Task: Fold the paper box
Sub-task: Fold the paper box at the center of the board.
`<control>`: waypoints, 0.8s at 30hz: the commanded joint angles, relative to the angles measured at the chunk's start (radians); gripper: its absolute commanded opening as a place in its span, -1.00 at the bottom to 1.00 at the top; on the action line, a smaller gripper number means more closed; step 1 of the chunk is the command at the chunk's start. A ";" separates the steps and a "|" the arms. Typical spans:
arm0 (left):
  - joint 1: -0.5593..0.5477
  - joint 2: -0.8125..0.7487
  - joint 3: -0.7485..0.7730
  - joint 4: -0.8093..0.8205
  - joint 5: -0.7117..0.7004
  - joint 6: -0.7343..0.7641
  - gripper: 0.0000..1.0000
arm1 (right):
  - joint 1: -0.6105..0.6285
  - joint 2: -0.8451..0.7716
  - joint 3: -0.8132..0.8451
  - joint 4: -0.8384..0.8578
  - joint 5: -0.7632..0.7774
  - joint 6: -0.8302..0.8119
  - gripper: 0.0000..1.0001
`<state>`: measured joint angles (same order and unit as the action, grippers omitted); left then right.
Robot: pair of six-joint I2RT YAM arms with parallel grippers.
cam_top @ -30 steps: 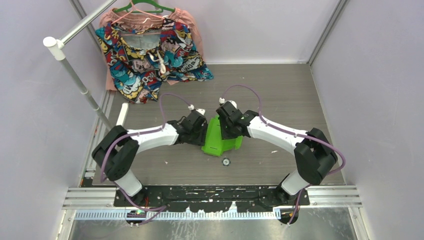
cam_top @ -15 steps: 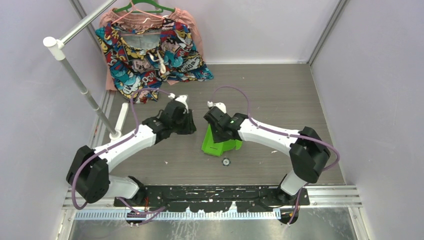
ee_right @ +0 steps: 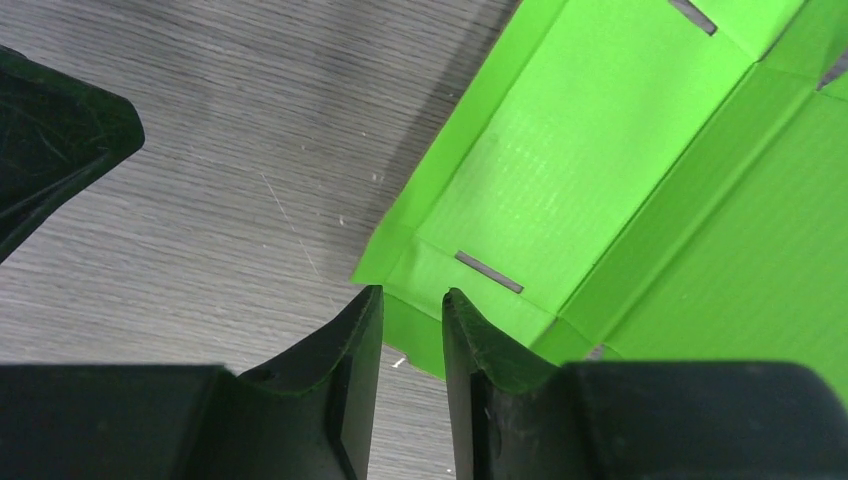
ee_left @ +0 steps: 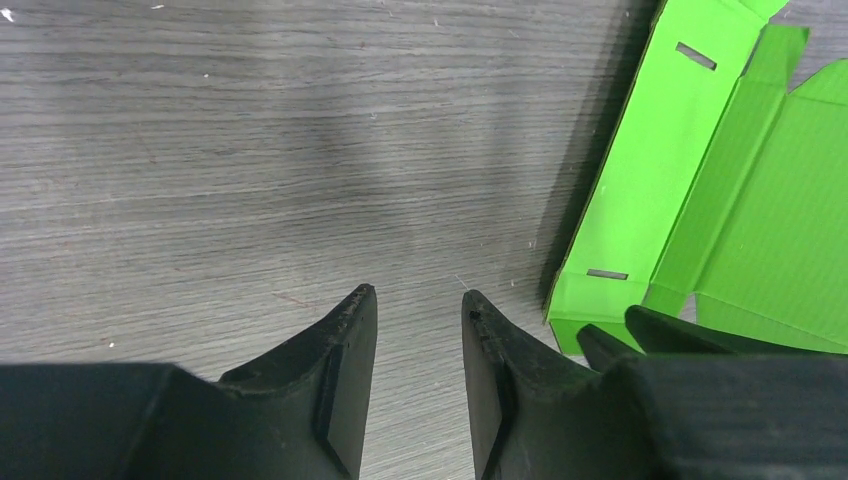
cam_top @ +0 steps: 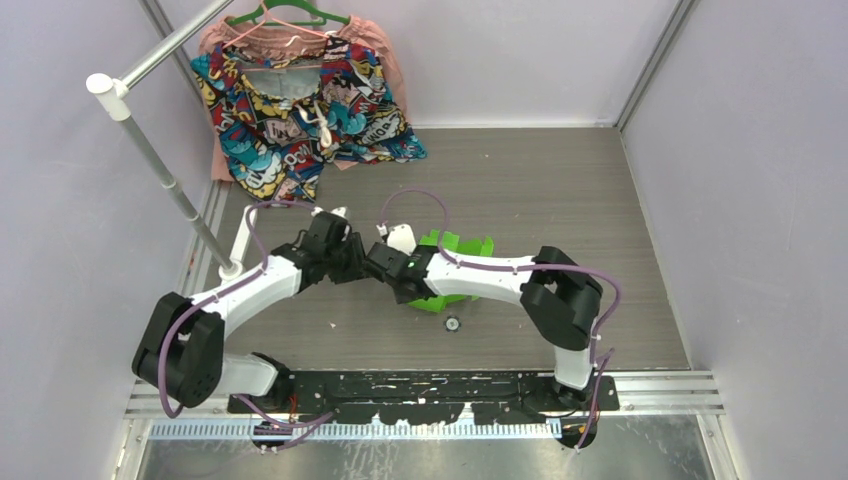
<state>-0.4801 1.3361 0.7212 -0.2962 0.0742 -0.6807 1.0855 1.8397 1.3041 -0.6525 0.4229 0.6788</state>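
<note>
The paper box is bright lime-green card lying partly unfolded mid-table, with slotted flaps spread. My right arm stretches across it to the left. The right gripper is at the box's left corner. In the right wrist view the box fills the right half, and the right gripper stands open by a narrow gap with a corner flap showing between the fingertips. My left gripper is just left of it. In the left wrist view the left gripper is open over bare table, with the box to its right.
A colourful patterned garment hangs on a pink hanger at the back left. A white rack pole slants down the left side. A small round object lies on the table just in front of the box. Walls close in both sides.
The right arm has swung left across the box, which still lies partly unfolded. The left gripper has drawn back to the left, off the box.
</note>
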 commanded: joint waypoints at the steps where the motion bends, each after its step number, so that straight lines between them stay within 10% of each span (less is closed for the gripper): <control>1: 0.016 -0.039 -0.005 0.037 0.031 -0.006 -0.24 | 0.024 0.028 0.082 -0.023 0.093 0.056 -0.31; 24: 0.031 -0.021 -0.020 0.052 0.046 0.004 -0.29 | 0.029 0.121 0.136 -0.056 0.079 0.040 -0.22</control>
<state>-0.4557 1.3231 0.7036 -0.2855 0.1001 -0.6773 1.1088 1.9644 1.4227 -0.7090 0.4847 0.7136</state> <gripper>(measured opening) 0.359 0.394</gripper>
